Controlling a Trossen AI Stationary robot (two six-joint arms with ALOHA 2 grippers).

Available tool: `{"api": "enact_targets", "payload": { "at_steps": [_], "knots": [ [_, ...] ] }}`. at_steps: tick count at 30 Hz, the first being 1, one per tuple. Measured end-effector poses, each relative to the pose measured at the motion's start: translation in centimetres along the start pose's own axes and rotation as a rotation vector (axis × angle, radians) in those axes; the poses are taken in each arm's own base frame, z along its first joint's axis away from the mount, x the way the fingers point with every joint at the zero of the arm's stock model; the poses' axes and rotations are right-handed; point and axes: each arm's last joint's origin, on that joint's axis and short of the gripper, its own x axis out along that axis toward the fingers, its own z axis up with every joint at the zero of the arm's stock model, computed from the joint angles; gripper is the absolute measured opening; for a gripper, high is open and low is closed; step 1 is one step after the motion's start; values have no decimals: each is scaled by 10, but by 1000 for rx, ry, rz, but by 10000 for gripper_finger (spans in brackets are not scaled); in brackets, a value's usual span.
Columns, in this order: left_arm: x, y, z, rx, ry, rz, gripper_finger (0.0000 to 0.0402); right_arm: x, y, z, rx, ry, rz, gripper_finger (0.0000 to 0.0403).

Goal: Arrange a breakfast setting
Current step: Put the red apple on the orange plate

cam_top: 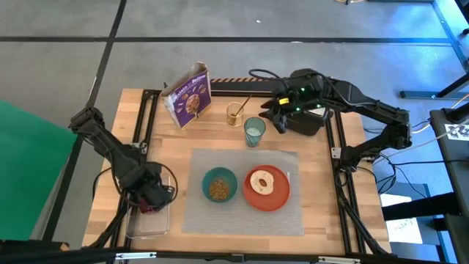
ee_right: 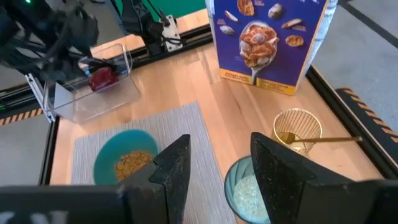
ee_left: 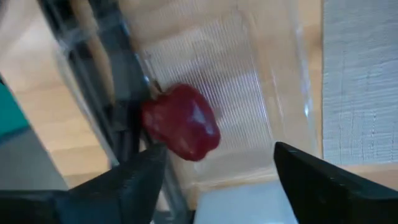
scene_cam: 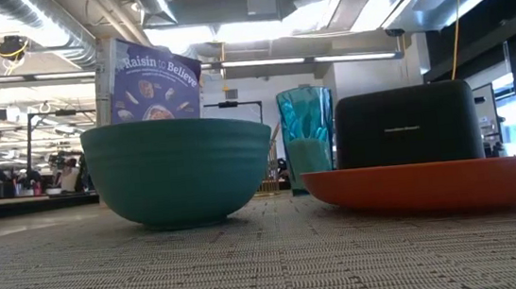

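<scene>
The small dark-red fruit (ee_left: 181,121) lies on the floor of a clear plastic tray (ee_left: 249,93) at the table's near left, close to the tray's wall; it also shows in the right wrist view (ee_right: 102,79). My left gripper (ee_left: 217,168) hovers open just above it and touches nothing; the fruit is nearer one finger. On the grey placemat (cam_top: 245,213) stand the teal bowl (cam_top: 219,184) holding cereal and the orange-red plate (cam_top: 275,199) bearing the bagel (cam_top: 262,181). The teal cup (cam_top: 254,132) stands behind the mat. The gold spoon (ee_right: 323,140) rests in a gold wire holder (ee_right: 297,127). My right gripper (ee_right: 221,168) is open and empty at the far right.
A black toaster (cam_top: 304,121) stands at the far right, under my right arm. A purple cereal box (cam_top: 188,95) stands upright at the far middle-left. Black frame rails (cam_top: 143,125) run along the table's left and right sides. Bare wood lies between the tray and the mat.
</scene>
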Motion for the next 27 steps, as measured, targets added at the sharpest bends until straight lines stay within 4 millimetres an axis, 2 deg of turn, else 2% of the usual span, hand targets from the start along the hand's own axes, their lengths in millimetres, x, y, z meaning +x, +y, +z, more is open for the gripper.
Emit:
{"api": "enact_targets", "payload": {
  "at_steps": [6, 19, 27],
  "knots": [
    [32, 6, -4, -67, 53, 72, 340, 0, 0, 4, -6, -41, 4, 159],
    [87, 11, -3, -70, 128, 73, 344, 0, -4, 3, 35, -24, -11, 159],
    [96, 17, -2, -30, 102, 79, 344, 0, -4, 3, 44, -29, -18, 159]
  ]
}}
